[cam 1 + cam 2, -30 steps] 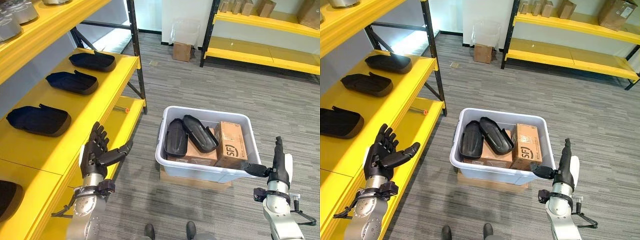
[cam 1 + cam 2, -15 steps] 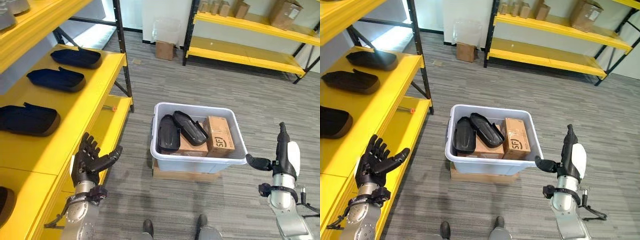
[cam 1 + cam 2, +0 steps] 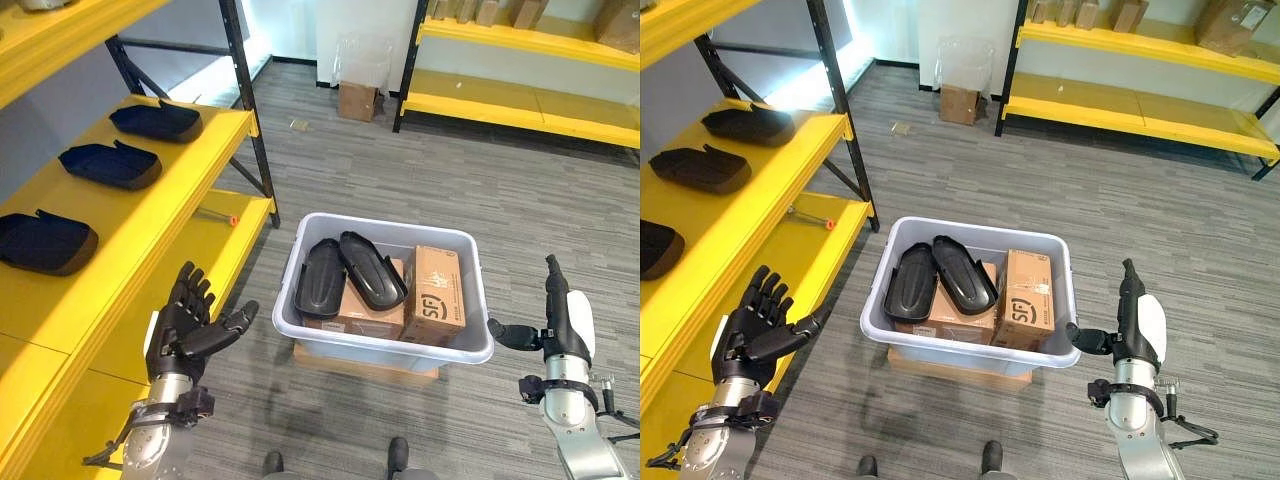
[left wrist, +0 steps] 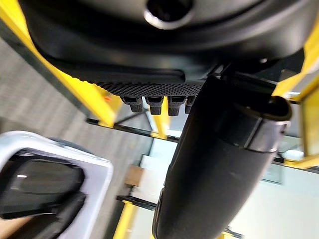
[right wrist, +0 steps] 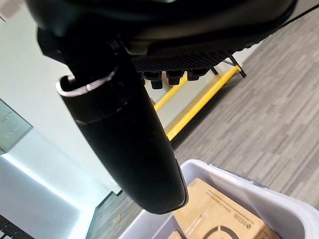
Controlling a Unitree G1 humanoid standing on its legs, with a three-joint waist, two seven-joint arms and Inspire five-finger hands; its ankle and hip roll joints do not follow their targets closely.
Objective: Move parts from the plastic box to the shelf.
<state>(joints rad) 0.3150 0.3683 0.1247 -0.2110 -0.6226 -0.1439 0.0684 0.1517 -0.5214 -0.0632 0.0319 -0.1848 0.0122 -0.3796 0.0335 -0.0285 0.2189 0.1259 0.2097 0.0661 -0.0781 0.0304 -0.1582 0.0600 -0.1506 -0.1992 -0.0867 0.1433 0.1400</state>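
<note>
My left robot hand (image 3: 187, 325) hangs with fingers spread and straight, holding nothing, beside the front edge of the yellow shelf (image 3: 150, 215). My right robot hand (image 3: 560, 325) points forward, about level, with fingers straight and thumb pointing toward the plastic box (image 3: 385, 345), just beside its right wall, also empty. The box sits on the grey floor (image 3: 480, 200) on a flat piece of cardboard (image 3: 365, 361). Inside it two black parts (image 3: 345, 272) lie on top of a brown carton (image 3: 370, 312), leaning against each other, and a second carton (image 3: 432, 296) stands on edge at their right. Three more black parts (image 3: 110, 165) lie in a row on the shelf, apart from one another.
</note>
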